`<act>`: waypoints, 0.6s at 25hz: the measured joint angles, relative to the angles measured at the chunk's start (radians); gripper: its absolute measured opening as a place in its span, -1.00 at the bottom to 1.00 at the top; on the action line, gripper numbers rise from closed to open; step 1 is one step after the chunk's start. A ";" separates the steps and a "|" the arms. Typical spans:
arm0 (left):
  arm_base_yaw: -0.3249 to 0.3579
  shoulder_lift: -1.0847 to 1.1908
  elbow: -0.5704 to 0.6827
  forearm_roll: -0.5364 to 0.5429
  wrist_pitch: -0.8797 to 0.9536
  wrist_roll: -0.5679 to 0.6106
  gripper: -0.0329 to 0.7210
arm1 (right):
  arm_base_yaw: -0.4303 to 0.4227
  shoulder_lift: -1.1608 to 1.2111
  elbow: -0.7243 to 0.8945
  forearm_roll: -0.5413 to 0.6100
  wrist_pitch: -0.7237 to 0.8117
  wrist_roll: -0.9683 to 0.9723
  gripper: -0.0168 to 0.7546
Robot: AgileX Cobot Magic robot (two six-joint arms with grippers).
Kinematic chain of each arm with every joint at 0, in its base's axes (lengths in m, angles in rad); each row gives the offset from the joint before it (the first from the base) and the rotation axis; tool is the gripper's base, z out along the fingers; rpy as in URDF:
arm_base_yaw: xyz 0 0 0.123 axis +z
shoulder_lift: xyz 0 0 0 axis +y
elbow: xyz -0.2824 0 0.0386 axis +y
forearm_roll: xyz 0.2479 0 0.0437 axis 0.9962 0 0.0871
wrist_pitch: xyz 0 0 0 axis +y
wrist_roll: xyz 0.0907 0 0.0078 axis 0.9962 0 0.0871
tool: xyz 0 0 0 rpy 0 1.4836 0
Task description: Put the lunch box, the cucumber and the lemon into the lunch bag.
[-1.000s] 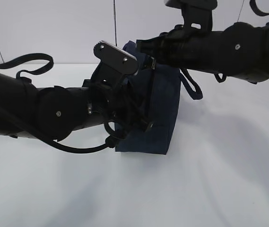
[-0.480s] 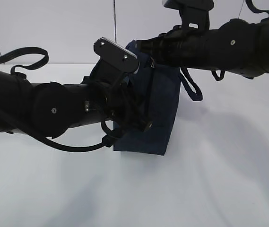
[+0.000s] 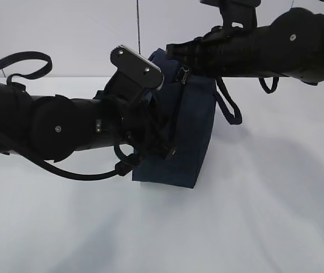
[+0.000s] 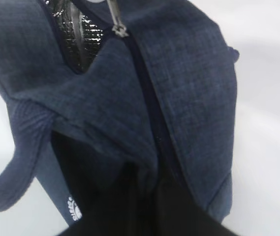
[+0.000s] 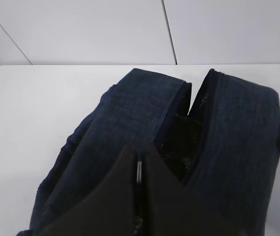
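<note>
The dark navy lunch bag (image 3: 195, 131) stands in the middle of the white table, tipped a little. My left gripper (image 3: 168, 151) comes in from the left and is shut on a fold of the bag's fabric (image 4: 152, 172) beside the zipper. My right gripper (image 3: 179, 73) reaches over from the right and is shut on the thin metal ring pull (image 5: 139, 171) at the bag's top. The zipper slider (image 4: 118, 30) sits near the top, with silver lining (image 4: 80, 37) showing in the gap (image 5: 181, 140). The lunch box, the cucumber and the lemon are out of view.
A loop handle (image 3: 230, 111) hangs off the bag's right side; another strap (image 4: 16, 162) droops at the left. The white table (image 3: 264, 216) stretches all round the bag, and a pale wall stands behind it. Both black arms crowd the bag's top and left side.
The left arm has drawn slightly left, pulling the bag's lower edge with it. The right gripper has stayed in place at the bag's top. Both grips stay shut.
</note>
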 joint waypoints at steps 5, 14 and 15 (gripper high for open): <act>0.000 -0.008 0.000 0.053 0.024 0.000 -0.94 | -0.001 -0.002 0.000 0.002 0.007 0.000 -0.96; 0.000 -0.030 0.000 0.092 0.038 0.000 -0.94 | -0.001 -0.002 0.000 0.002 -0.008 0.000 -0.96; 0.000 -0.032 0.000 0.092 0.040 0.000 -0.94 | -0.001 -0.002 0.000 0.002 -0.012 0.000 -0.96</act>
